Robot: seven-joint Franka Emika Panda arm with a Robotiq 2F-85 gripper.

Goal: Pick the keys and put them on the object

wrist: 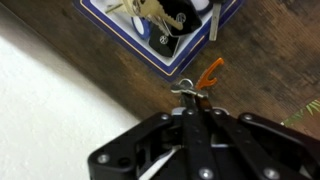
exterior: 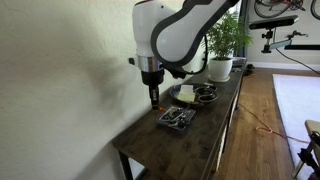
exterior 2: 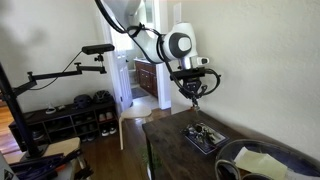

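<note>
Soft daylight on my feeds, all low-resolution. The doorway blows out white; the dark worktop catches a dull sheen. My wrist view is blurry, the tool close up and out of focus.

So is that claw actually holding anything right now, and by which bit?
Yes: the shut gripper pinches the small orange-tagged piece by its silvery ring end, and the orange tag sticks out free beyond the fingertips.

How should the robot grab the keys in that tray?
From straight above, pinching the clumped middle of the keys. They lie heaped in the tray, and one key juts out over its rim. The gripper seems shut on an orange-tagged ring, so drop that first.
</note>
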